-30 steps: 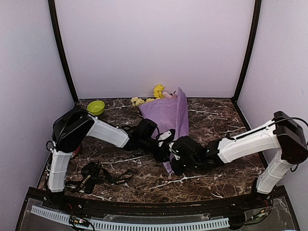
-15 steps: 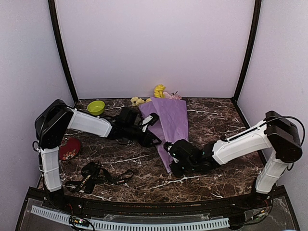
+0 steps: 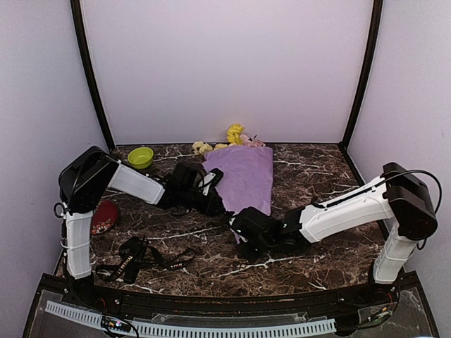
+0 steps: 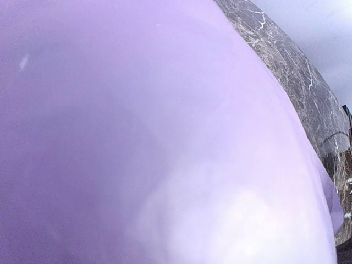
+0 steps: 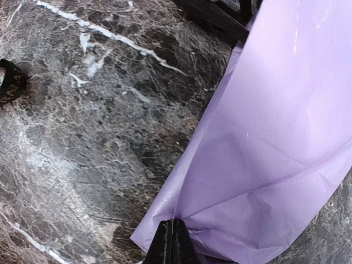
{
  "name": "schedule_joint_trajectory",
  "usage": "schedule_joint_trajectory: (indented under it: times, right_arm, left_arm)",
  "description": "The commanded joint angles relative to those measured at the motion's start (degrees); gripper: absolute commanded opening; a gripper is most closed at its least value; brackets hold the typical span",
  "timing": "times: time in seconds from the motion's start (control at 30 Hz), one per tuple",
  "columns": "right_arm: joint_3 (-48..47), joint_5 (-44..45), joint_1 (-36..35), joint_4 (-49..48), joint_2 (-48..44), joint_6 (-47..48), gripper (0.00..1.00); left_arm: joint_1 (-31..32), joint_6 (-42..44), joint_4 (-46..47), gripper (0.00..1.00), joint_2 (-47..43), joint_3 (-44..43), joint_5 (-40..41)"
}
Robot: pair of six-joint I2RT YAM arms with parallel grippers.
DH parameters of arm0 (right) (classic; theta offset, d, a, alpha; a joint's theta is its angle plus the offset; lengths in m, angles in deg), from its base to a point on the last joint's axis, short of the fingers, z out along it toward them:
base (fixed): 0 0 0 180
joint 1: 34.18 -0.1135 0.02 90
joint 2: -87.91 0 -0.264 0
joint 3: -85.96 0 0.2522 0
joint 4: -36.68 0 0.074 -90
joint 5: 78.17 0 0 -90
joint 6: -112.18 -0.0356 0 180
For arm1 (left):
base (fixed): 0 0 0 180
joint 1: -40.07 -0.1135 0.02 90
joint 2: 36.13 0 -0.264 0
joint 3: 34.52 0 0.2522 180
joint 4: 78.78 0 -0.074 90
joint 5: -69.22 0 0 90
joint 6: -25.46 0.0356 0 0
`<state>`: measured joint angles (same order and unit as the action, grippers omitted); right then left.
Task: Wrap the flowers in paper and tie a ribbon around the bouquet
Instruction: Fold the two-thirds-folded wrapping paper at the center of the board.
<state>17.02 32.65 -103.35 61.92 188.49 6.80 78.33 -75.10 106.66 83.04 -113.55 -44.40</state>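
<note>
The paper [image 3: 246,176] lies folded over the flowers [image 3: 233,132], whose blooms poke out of its far end. The right hand [image 5: 171,239], fingers together, pinches the paper's narrow near corner and draws it leftward, probably to wrap it over. The left hand [image 3: 213,197] is at the paper's left edge; whether it is apart or together I cannot tell. The ribbon [image 3: 151,257] waits well to the left of the paper.

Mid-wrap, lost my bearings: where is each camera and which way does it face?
Top external: above and behind the bases, facing down over the table; left arm and right arm show, with the paper and ribbon.
Left wrist: close against the paper, which fills it; no fingers show.
Right wrist: faces down at the paper's near corner; right gripper, shut, at bottom.
Shared: all three show paper and marble.
</note>
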Motion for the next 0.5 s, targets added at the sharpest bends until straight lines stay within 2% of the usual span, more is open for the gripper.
schedule_joint_trajectory:
  times: [0.0,0.3,0.4,0.47]
  right_arm:
    - [-3.8,3.6,-3.3,3.0,1.7,5.1,0.0]
    - [-2.2,2.7,-3.8,2.7,6.4,6.2,0.0]
    - [-2.6,2.7,-3.9,3.5,7.7,6.1,0.0]
    - [-2.9,2.7,-3.8,3.5,8.0,5.7,0.0]
  left_arm:
    - [0.3,-2.7,0.9,0.46,1.8,1.0,-0.5]
    - [-1.1,-0.3,-3.3,0.44,-3.1,1.4,-0.1]
    - [-2.6,0.2,-7.3,0.46,-5.9,1.8,0.6]
    - [-6.5,-0.1,-9.2,0.47,-8.2,3.0,0.8]
